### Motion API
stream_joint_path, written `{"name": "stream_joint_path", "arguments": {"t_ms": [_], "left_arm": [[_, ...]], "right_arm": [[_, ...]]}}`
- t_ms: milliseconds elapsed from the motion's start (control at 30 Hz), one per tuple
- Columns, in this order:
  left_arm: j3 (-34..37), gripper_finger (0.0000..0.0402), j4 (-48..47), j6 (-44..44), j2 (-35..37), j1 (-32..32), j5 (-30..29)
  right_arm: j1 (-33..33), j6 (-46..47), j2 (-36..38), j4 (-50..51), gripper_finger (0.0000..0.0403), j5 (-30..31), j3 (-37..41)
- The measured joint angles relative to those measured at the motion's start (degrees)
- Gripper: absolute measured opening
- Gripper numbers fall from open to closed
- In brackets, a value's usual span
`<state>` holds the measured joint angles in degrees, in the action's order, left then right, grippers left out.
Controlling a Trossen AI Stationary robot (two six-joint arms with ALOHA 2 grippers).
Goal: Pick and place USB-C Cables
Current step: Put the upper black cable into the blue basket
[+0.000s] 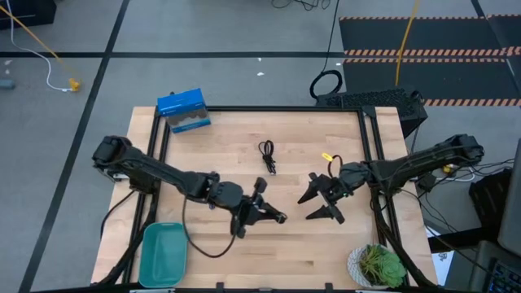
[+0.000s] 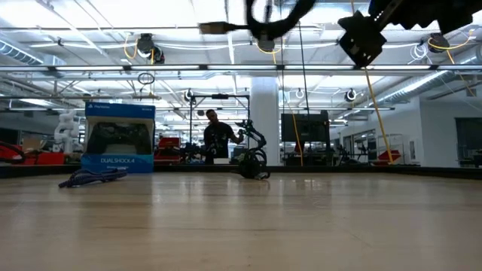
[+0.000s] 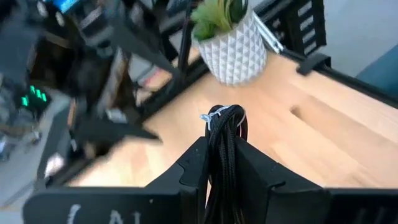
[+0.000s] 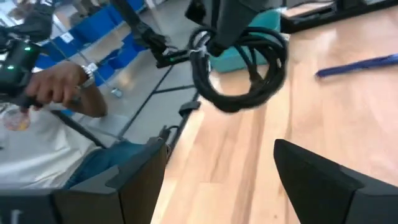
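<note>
We see the left gripper (image 1: 262,213) near the middle of the pale wooden table (image 1: 236,155), raised clear of the boards, with its fingers clamped on a small black bundled USB-C cable (image 3: 225,144). In the left wrist view the bundle stands up between the two dark fingers, its long axis running along them, a light tie round its upper end. The right wrist view shows the same bundle hanging as a drooping black loop from the left arm's fingertips.

The right gripper (image 1: 324,200) sits just beside it, facing it across a short gap. Its jaws stand wide apart and hold nothing, and they touch neither the cable nor the boards.

So we judge the carried cable belongs wholly to the left arm, and the move ahead turns on where that arm goes. The teal rectangular plastic tray (image 1: 162,253) lies at the near left corner, on the left arm's own side and well apart from the right gripper.

A second black bundled cable (image 1: 267,156) lies on the table farther from the robot, roughly between the two arms. A blue-purple bundled cable (image 2: 94,176) rests near the blue cardboard controller box (image 1: 183,110).
</note>
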<state>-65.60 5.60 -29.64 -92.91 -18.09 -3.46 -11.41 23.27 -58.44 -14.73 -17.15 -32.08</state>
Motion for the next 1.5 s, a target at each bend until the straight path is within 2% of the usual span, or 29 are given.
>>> {"name": "stream_joint_path", "arguments": {"t_ms": [333, 667, 800, 1033, 1200, 1500], "left_arm": [[0.1, 0.0065, -17.5, 14.1, 8.4, -8.0, -12.1], [0.0, 0.0065, -32.2, 30.9, 18.3, -15.6, -19.2], [0.0, 0.0065, -38.4, 36.9, 21.6, -17.8, -19.7], [-0.5, 0.0065, -53.0, 52.7, 25.6, -21.0, -18.4], [-3.5, 0.0065, -63.1, 65.4, 26.0, -23.1, -12.4], [-4.6, 0.0065, -74.2, 84.7, 25.9, -26.8, -0.1]], "right_arm": [[-0.1, -6.4, 8.1, 13.3, 0.0286, 7.0, 0.0], [-0.1, -9.0, 11.1, 13.9, 0.0286, 7.1, 0.0], [-0.1, -9.0, 11.3, 13.8, 0.0286, 7.1, 0.0], [-0.1, -9.2, 11.4, 13.7, 0.0286, 7.1, 0.0], [-0.1, -9.4, 11.3, 13.7, 0.0286, 7.1, 0.0], [0.0, -9.5, 11.3, 13.7, 0.0286, 8.6, 0.0]]}}
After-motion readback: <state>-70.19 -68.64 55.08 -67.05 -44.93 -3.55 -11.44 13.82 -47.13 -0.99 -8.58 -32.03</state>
